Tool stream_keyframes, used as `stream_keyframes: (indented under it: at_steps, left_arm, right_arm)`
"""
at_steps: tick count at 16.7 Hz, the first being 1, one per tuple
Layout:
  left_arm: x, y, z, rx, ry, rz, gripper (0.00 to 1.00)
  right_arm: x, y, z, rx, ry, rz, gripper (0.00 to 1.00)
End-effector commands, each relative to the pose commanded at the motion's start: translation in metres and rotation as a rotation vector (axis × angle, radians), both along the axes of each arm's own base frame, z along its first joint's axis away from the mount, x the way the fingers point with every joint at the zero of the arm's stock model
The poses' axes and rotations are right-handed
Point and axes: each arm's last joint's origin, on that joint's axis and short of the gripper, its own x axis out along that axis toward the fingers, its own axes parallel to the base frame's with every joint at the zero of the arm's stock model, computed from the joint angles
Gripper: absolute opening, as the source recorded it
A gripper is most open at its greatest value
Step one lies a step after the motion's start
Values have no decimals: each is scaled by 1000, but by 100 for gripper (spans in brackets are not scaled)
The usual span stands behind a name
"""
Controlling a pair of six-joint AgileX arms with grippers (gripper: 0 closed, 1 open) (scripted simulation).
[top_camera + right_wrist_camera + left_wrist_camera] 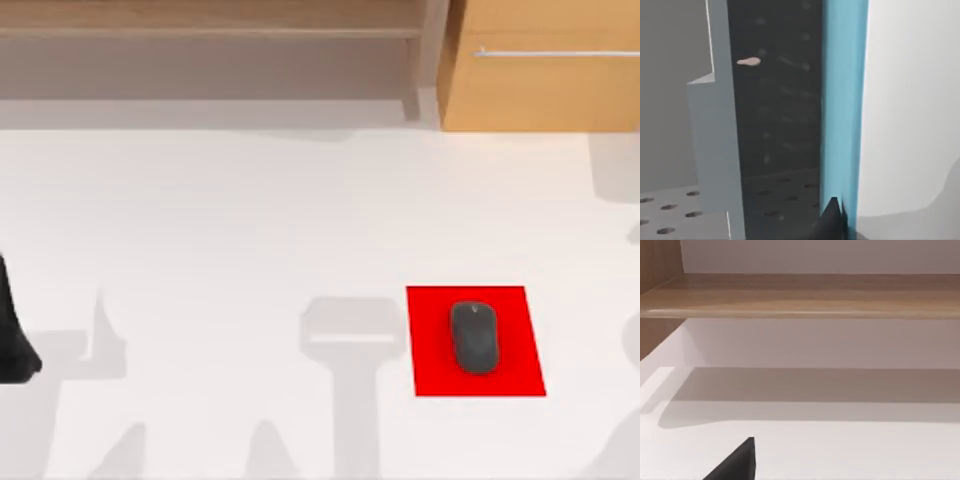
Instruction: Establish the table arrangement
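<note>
The table (pixel 220 230) is a broad, plain white top. Toward its front right lies a small red mat (pixel 520 372), and a dark grey mouse (pixel 474 337) rests on the mat, lengthwise. My left gripper (pixel 12 345) is a dark shape at the table's left edge, far from the mat. In the left wrist view a dark tip of that left gripper (pixel 737 465) hangs over the white table (pixel 840 450), facing the shelf. My right gripper (pixel 832 220) appears as a dark tip in the right wrist view, beside a blue vertical strip (pixel 842 100).
A light wooden shelf (pixel 210 30) runs along the back left, seen close in the left wrist view as a shelf board (pixel 800 295). A wooden drawer unit (pixel 540 90) with a metal handle stands at the back right. A grey panel (pixel 715 150) and a perforated floor are left of the blue strip.
</note>
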Motion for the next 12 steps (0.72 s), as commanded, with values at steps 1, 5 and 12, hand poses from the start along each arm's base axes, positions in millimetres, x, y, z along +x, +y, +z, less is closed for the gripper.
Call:
stream_keyframes:
  at_steps: [1,5,12]
  left_arm:
    - [0,0,0,0,0,0,100]
    - [0,0,0,0,0,0,100]
    - [0,0,0,0,0,0,100]
  right_arm:
    - [0,0,0,0,0,0,0]
    - [9,0,1,-2,-6,-1,0]
    - [30,0,-5,0,0,0,0]
